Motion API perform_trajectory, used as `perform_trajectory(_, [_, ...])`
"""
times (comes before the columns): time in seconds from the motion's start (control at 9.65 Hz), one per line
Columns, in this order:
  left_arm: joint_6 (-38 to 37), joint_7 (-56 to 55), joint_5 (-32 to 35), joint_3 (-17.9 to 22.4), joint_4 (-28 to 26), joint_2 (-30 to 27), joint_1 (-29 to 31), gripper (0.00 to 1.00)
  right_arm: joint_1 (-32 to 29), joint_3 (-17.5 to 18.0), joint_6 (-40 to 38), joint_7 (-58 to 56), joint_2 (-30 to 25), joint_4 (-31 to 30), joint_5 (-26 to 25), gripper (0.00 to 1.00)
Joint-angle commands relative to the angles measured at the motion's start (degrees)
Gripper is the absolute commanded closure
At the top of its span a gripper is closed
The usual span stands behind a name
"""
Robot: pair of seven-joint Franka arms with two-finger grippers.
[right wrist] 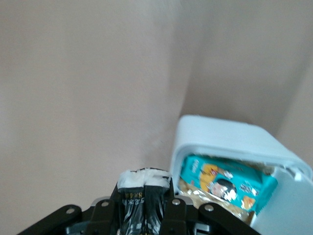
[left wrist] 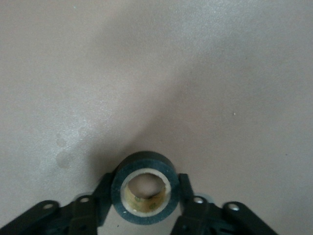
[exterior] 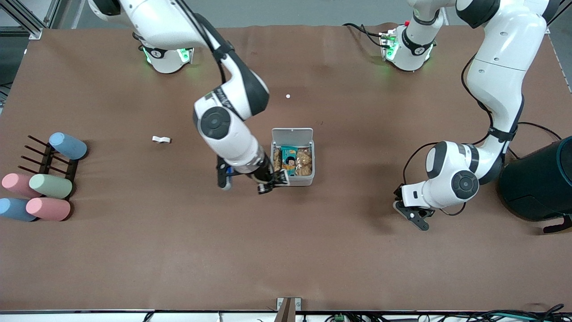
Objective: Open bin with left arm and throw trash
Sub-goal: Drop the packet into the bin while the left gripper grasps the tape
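The small white-grey bin (exterior: 308, 180) stands mid-table with its lid (exterior: 292, 133) swung up; colourful snack packets lie inside. It also shows in the right wrist view (right wrist: 220, 134). My right gripper (exterior: 273, 181) is over the bin's corner nearer the front camera, shut on the black printed packet (right wrist: 144, 198). My left gripper (exterior: 417, 216) is low over bare table toward the left arm's end, closing on the dark tape roll (left wrist: 143, 188). The roll is hidden in the front view. The white crumpled scrap (exterior: 161, 139) lies on the table toward the right arm's end.
Pastel cylinders (exterior: 50, 185) lie on and beside a black rack (exterior: 42, 156) at the right arm's end. A large dark teal cylinder (exterior: 538, 181) stands at the left arm's end. A tiny white speck (exterior: 288, 96) lies farther from the front camera than the bin.
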Motion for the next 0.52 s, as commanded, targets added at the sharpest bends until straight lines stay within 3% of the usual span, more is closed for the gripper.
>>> perform_trajectory(0.0, [0.1, -0.7, 0.8, 0.1, -0.5, -1.2, -0.7, 1.00, 2.8, -0.6, -1.1, 1.1, 0.6, 0.8, 0.9, 0.91])
perform_trajectory(0.41, [-10.1, -12.6, 1.0, -1.7, 5.1, -3.4, -6.7, 1.00, 4.1, -0.6, -4.3, 0.8, 1.1, -3.0, 0.9, 0.90])
